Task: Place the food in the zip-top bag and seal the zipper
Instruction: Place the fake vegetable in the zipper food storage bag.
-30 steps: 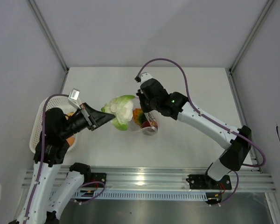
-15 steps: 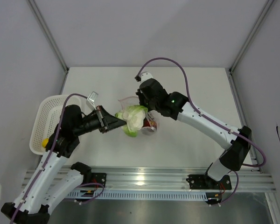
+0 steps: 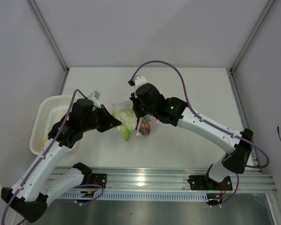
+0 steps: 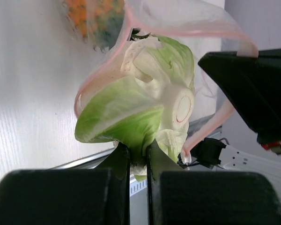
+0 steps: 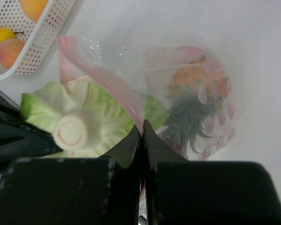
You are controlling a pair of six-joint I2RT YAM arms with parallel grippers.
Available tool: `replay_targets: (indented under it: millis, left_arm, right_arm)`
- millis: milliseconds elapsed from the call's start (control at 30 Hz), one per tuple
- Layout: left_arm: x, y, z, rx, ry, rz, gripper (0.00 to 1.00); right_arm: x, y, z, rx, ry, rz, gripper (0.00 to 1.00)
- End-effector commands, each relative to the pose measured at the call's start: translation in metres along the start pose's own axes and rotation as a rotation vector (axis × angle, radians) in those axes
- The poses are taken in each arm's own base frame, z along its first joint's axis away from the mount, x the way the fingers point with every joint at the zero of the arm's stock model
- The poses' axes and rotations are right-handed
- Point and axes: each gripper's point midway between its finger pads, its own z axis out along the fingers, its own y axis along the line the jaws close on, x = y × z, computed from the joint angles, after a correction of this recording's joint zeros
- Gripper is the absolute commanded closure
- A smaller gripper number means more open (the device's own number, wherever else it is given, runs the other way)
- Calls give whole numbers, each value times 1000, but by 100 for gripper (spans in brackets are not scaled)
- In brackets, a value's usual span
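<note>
My left gripper (image 4: 138,152) is shut on the pale green-white leafy piece (image 4: 140,101) and holds it partway in the mouth of the clear zip-top bag (image 5: 178,89). My right gripper (image 5: 141,129) is shut on the bag's pinkish-red zipper strip (image 5: 107,77) and holds the mouth open above the table. An orange piece (image 5: 196,77) and a dark piece lie inside the bag. In the top view the leafy piece (image 3: 125,123) sits between the left gripper (image 3: 116,123) and the right gripper (image 3: 136,115), with the bag (image 3: 147,126) hanging below the right one.
The white lattice basket (image 3: 47,112) stands at the table's left edge. It holds a yellow piece (image 5: 1,33), an orange round piece (image 5: 33,7) and a peach-coloured one (image 5: 11,51). Grey walls enclose the table on three sides.
My left arm has swung right from the basket, carrying the leafy piece to the bag's mouth and partway in. The right gripper has shifted slightly left with the bag.
</note>
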Motion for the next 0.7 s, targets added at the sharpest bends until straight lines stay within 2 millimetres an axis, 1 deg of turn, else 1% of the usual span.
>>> replay_targets:
  millis: [0, 100, 133, 167, 200, 233, 267, 300, 400, 433, 467, 500, 533, 567, 600, 633, 667]
  left_arm:
    - [-12, -5, -5, -48, -52, 70, 99]
    - [-16, -20, -4, -23, -61, 81, 99]
    - [-14, -24, -4, -20, -55, 94, 100]
    - [-19, -29, -7, -26, -77, 111, 99]
    - [-19, -38, -6, -13, -70, 136, 100]
    - [-19, -42, -5, -9, -68, 150, 99]
    - [-25, -51, -9, 4, -89, 162, 99]
    - [-24, -49, -3, -15, -77, 169, 100]
    - [-22, -61, 3, 14, -75, 201, 99]
    - [-21, -61, 7, 12, -70, 206, 95]
    - [-20, -59, 10, 9, -66, 217, 90]
    - [-25, -54, 14, -16, -93, 225, 85]
    - [-26, -51, 16, -26, -99, 234, 67]
    - [-28, -49, 17, -35, -110, 245, 55]
    - [-31, -47, 17, -47, -124, 252, 45]
    - [-35, -47, 16, -51, -143, 262, 29]
    - [-36, -51, 11, -27, -157, 296, 22]
  right_arm:
    - [-21, 19, -14, -55, -88, -11, 100]
    - [-16, 30, -11, -77, -77, -23, 100]
    - [-14, 31, -8, -77, -66, -22, 100]
    - [-11, 35, -7, -89, -57, -21, 100]
    - [-12, 37, -7, -99, -56, -16, 100]
    - [-11, 40, -7, -107, -50, -1, 100]
    - [-12, 41, -7, -114, -49, 4, 100]
    - [-12, 43, -7, -123, -47, 10, 100]
    - [-19, 50, -11, -149, -47, 33, 100]
    - [-25, 53, -15, -159, -54, 38, 100]
    - [-27, 54, -15, -162, -53, 41, 100]
    - [-28, 54, -16, -162, -53, 43, 100]
    - [-29, 53, -18, -158, -46, 46, 100]
    - [-33, 52, -20, -158, -51, 57, 100]
    - [-33, 51, -20, -156, -45, 64, 100]
    - [-33, 51, -21, -169, -37, 70, 100]
    - [-34, 46, -21, -165, -37, 83, 100]
